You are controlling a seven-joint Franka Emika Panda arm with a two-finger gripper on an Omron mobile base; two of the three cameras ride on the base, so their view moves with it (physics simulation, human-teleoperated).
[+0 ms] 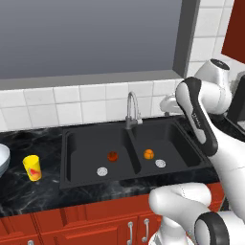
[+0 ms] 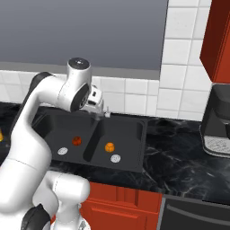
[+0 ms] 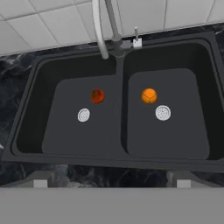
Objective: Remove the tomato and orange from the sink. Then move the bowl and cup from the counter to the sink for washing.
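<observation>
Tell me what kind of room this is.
A kitchen, rendered: a black double-basin sink with a curved faucet set in a dark marble counter, red cabinets below, white wall tiles behind.

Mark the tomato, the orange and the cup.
tomato (image 3: pixel 97 96): hand view, centre of the ball, left basin.
orange (image 3: pixel 149 96): hand view, centre of the ball, right basin.
cup (image 1: pixel 32 168): left base view, middle of its side.

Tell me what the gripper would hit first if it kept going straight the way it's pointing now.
Probably the sink, around the ridge dividing its basins. The open gripper looks down there from above, with the tomato left and orange right of that line. Depth is uncertain.
</observation>
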